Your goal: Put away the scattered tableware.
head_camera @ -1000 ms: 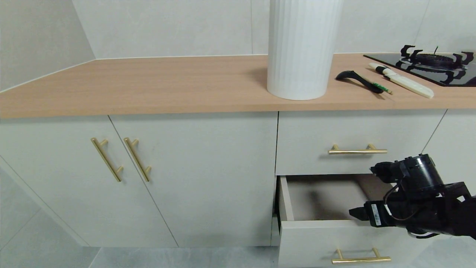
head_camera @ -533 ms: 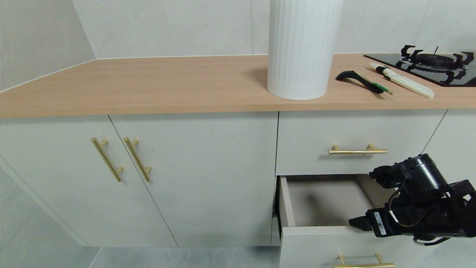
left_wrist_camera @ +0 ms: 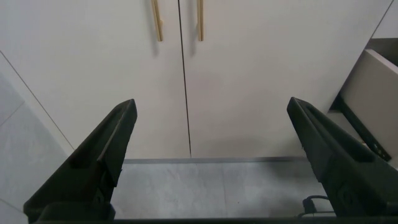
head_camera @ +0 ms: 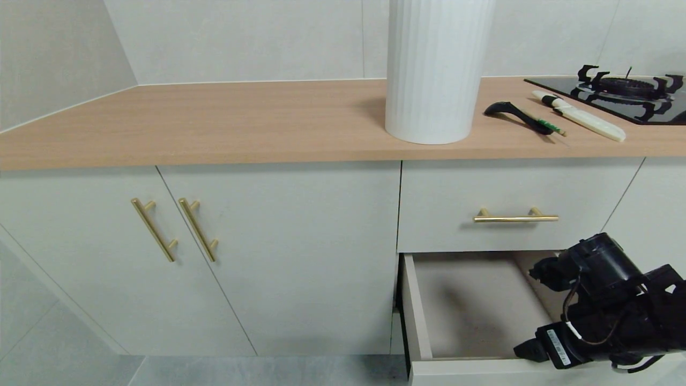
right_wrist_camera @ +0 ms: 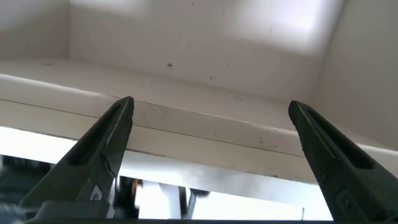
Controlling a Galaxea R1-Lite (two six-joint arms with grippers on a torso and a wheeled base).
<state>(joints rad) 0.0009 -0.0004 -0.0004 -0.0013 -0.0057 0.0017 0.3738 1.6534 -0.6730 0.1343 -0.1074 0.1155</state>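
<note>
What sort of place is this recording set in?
A kitchen, apparently domestic-style: a wooden countertop over cabinet doors with brass handles, a gas hob at its right end, and a black ladle and white knife lying beside it.

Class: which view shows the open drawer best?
Head view: the open drawer shows floor, left wall and front rim. Left wrist view catches one side panel; right wrist view, a close stretch of rim.
</note>
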